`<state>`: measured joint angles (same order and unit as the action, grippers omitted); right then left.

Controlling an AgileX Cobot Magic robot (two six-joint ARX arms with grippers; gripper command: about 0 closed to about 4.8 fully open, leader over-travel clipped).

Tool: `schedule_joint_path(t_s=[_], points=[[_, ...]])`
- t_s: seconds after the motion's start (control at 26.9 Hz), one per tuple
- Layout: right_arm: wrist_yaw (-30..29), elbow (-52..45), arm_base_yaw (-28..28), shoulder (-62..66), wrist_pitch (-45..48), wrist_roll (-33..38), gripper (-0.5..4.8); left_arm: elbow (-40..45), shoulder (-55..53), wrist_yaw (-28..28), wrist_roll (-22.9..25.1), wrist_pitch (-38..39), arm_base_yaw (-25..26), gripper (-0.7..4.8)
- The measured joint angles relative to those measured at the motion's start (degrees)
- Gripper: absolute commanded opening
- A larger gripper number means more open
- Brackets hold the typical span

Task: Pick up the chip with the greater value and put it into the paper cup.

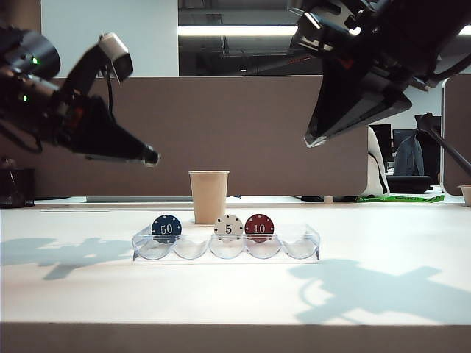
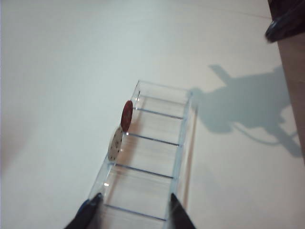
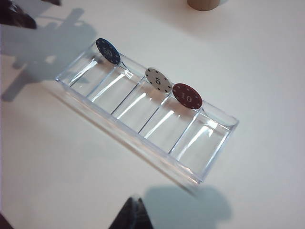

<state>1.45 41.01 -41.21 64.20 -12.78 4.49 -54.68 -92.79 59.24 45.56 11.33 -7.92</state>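
Standing on edge, chip (image 1: pixel 166 229) faces camera | left gripper (image 2: pixel 133 210) open above tray (image 1: pixel 309 243) | right gripper (image 1: pixel 313 140) state unclear

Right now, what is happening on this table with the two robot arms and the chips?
Nothing is held yet. The left gripper, open, hangs above the clear tray, over its end with the blue 50 chip. The white 5 chip and red 10 chip stand in the tray too. The paper cup waits behind. The right gripper hovers higher.
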Motion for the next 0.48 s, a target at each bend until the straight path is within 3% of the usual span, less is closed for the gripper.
schedule_joint_path(t_s=[0.48], points=[[0.00, 0.00, 0.00, 0.02, 0.00, 0.00, -0.05, -0.02, -4.15, -2.16, 0.11, -3.96, -0.44, 1.88]])
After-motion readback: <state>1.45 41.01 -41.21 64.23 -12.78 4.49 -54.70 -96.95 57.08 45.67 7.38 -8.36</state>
